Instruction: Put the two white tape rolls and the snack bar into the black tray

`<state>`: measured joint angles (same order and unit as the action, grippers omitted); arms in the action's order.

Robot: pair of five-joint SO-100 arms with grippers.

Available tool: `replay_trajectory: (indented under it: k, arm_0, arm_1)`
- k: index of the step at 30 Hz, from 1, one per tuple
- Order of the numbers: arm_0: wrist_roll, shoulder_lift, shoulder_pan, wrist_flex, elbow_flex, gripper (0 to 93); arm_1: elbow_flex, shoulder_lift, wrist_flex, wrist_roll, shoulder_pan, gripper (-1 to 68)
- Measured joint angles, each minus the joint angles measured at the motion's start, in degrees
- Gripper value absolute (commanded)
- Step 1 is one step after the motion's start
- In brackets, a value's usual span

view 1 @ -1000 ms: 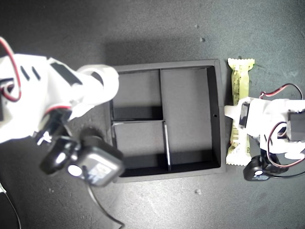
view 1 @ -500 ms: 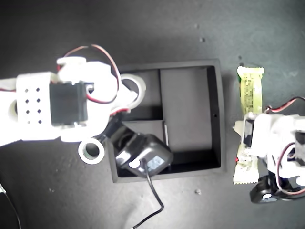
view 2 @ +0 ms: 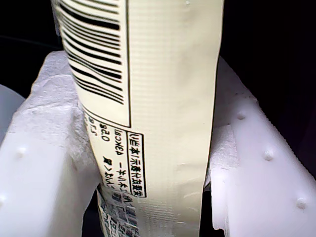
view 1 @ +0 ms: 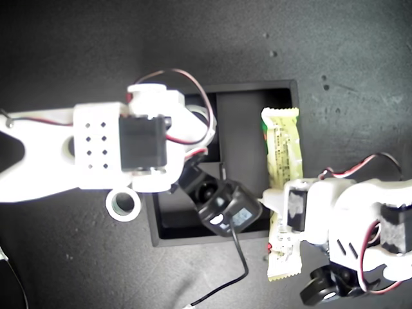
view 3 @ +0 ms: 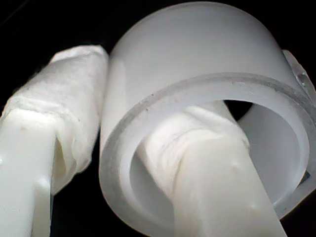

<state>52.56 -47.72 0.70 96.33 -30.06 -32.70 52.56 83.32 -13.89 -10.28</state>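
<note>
Both arms had shifted toward the black tray (view 1: 290,90). My first gripper (view 2: 148,163) clamped the snack bar (view 1: 281,148), carried over the tray's wall at the exterior view's right. My second gripper (view 3: 148,163) pinched the larger tape roll's (view 3: 197,74) wall above a small compartment. Smaller tape roll (view 1: 123,204) lay outside, untouched. Nothing appeared deposited yet.

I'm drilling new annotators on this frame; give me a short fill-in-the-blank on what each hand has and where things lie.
1. My first hand is shut on the ____.
2. My second hand grips a white ____ roll, one finger through its centre.
3. The smaller tape roll lies ____ the black tray.

Missing words: snack bar; tape; outside
</note>
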Motion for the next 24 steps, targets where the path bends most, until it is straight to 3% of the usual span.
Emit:
replay_trajectory:
  k: [4, 12, 17, 24]
  arm_0:
    - [0.7, 9.1, -0.4, 6.8, 17.4, 1.1]
    - [3.9, 8.9, -0.6, 7.7, 14.3, 11.2]
    - [5.7, 2.9, -0.5, 7.8, 4.8, 14.9]
    - [7.0, -15.9, -0.4, 7.8, -12.0, 16.1]
  arm_1:
    - [0.0, 0.0, -0.1, 0.0, 0.2, 9.0]
    - [0.0, 0.0, 2.4, 0.0, -0.8, 16.7]
    - [0.1, 0.0, 5.4, 0.0, -0.4, 16.7]
    - [8.8, 0.0, 17.0, 0.0, 0.6, 15.9]
